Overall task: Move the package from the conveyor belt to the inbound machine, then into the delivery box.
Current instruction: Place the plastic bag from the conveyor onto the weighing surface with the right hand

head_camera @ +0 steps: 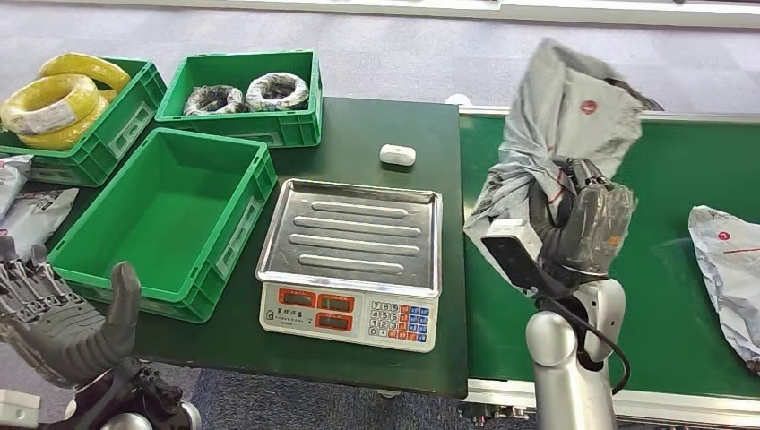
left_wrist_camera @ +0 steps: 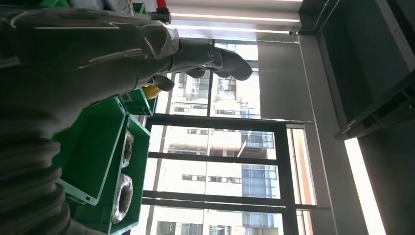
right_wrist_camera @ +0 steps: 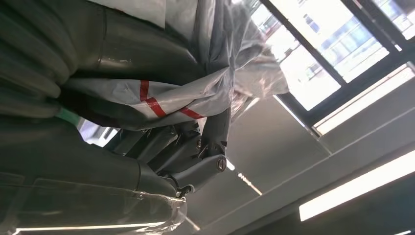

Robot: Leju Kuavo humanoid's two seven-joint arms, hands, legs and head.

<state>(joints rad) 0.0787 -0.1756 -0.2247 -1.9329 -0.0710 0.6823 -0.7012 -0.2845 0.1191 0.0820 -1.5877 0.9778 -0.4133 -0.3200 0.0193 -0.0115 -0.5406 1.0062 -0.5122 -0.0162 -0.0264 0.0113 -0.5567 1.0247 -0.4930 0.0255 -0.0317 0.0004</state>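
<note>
Package (head_camera: pixel 565 116) aloft: in the head view the right hand (head_camera: pixel 582 228) grips a grey mailer bag by its lower end and holds it clear above the green conveyor belt (head_camera: pixel 663 233), at about three o'clock from the scale, so the bag hangs free of the belt and can be carried across. The weighing scale (head_camera: pixel 349 260), apparently the inbound machine, sits mid-tabletop with its steel tray bare and facing up to receive the load. An open green crate (head_camera: pixel 166 215) waits at nine o'clock from the scale, the likely delivery box. A second mailer (head_camera: pixel 730 269) lies on the belt at the far right. The left hand (head_camera: pixel 67 313) rests low between eight and nine o'clock, fingers spread, holding nothing, kept out of the transfer path.

Left wrist view: the left hand's fingers (left_wrist_camera: pixel 230 63) extend loosely with nothing between them, green crates beside them and windows beyond.

Right wrist view: the right hand's fingers (right_wrist_camera: pixel 195 156) close around the crumpled grey plastic with its red stripe, pinning it against the palm.
</note>
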